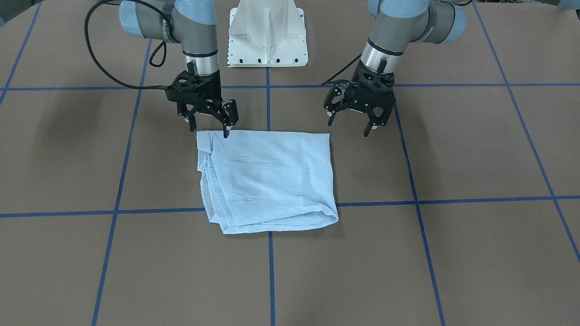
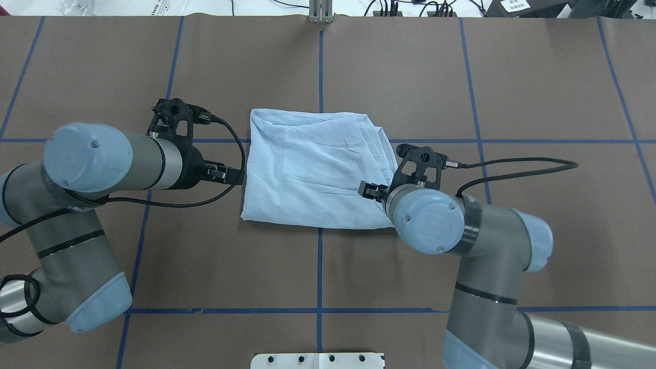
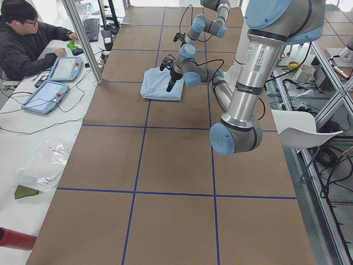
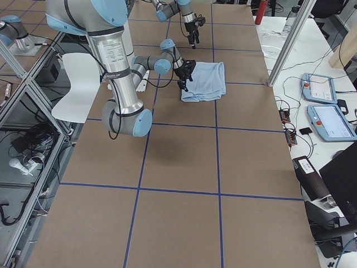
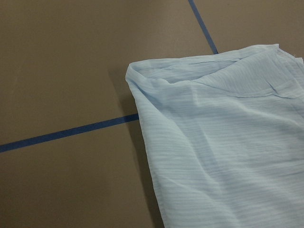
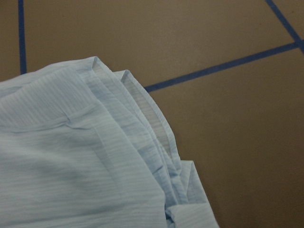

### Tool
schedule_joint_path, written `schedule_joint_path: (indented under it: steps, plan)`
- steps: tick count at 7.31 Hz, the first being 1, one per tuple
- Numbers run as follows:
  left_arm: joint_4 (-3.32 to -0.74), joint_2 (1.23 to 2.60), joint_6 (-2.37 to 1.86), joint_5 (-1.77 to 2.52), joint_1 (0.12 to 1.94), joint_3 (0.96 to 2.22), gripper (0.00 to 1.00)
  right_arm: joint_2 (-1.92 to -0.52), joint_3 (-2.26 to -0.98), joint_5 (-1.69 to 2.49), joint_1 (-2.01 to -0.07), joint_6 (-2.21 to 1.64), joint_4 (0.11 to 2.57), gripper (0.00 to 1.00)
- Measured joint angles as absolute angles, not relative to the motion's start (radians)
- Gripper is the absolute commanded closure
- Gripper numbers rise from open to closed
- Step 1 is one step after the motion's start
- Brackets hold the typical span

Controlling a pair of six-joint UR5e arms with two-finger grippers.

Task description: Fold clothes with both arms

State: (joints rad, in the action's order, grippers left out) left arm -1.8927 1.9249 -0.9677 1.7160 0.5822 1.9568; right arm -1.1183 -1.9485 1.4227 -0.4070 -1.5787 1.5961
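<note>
Shirt (image 1: pixel 267 181), folded, between right gripper (image 1: pixel 209 130) over one robot-side corner and left gripper (image 1: pixel 349 128) beside the other, both spread-jawed, empty.

Overhead looks down from behind the pedestal base (image 2: pixel 318 361); front view faces it steeply; side views watch from either worktop (image 3: pixel 165 165) end; wrist views share the shirt (image 5: pixel 228 142), close.

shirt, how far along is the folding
Done: the shirt lies folded into a layered rectangle. In hand: nothing; the left gripper and right gripper hang open by its robot-side corners. Left: perhaps tidying the uneven stacked edges, or one more fold.
</note>
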Motion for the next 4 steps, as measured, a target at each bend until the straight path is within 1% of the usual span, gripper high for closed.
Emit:
schedule_joint_path:
  steps: [1, 2, 4]
  plan:
    - [-1.885, 1.917, -0.948, 1.717, 0.592, 1.970, 0.00, -1.120, -2.005, 1.530, -0.496, -1.488, 1.656, 0.00]
    - [-1.862, 1.897, -0.887, 1.734, 0.622, 1.993, 0.00, -1.131, -2.031, 1.657, -0.610, -1.361, 1.687, 0.00]
    - [-1.798, 1.813, -0.621, 1.858, 0.787, 2.045, 0.00, -1.235, -2.040, 1.937, -0.897, -0.947, 1.704, 0.00]
